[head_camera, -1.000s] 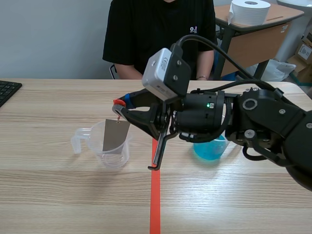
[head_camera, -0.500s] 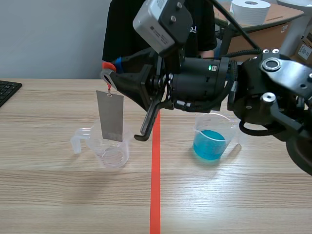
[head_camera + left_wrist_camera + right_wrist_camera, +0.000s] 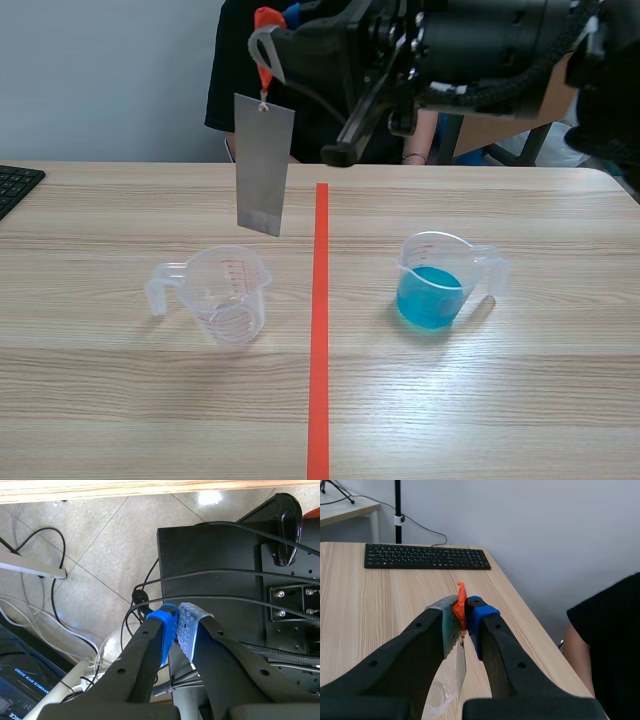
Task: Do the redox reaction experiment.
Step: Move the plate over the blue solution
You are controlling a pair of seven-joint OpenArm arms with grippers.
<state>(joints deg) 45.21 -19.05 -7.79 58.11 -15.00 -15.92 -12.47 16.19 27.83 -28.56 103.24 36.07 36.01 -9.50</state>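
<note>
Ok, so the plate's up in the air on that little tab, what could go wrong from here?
1. The metal plate hangs free from a thin orange tab pinched in the right gripper, so it may swing or slip out during a move.
2. It hangs nearer the empty cup than the cup of blue liquid. If it is carried across, a swinging edge could catch that rim and tip the cup, spilling it.

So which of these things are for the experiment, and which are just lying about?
For the job: metal plate, hanging from the right claw; empty clear cup; cup of blue liquid.
Lying about: keyboard.
</note>
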